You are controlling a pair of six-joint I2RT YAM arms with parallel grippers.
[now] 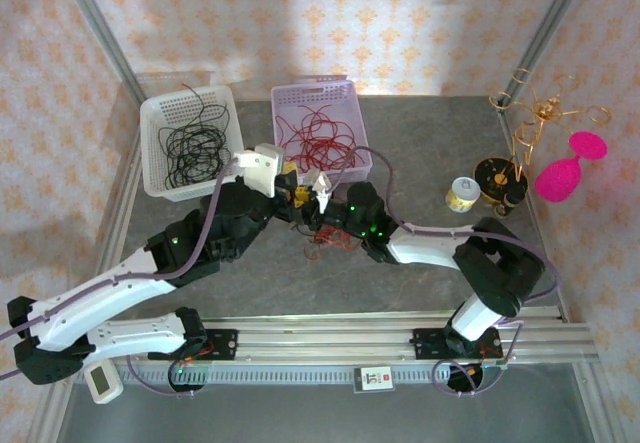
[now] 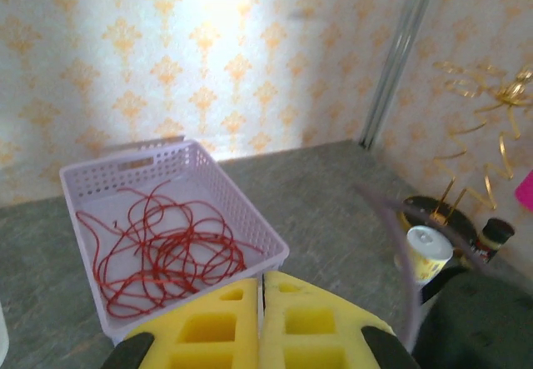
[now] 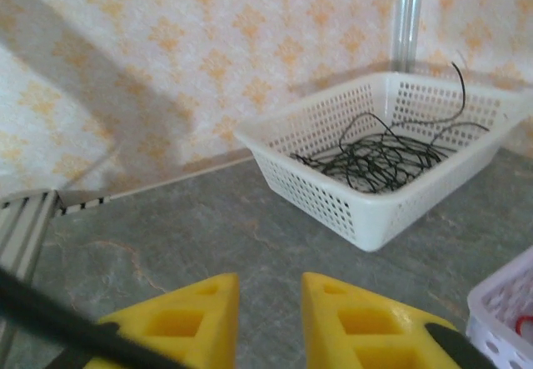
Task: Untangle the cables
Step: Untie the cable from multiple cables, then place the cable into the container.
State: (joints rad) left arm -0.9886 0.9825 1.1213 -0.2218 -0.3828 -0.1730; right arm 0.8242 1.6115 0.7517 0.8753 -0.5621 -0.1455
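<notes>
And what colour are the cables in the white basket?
Black; those cables show best in the right wrist view.

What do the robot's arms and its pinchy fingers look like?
The left arm and right arm match: smooth white shells joined by black joints. A thin lilac hose runs along each arm, and tiny green lights glow near the wrists. The left gripper and right gripper are chunky yellow wedges with square hollows.
</notes>
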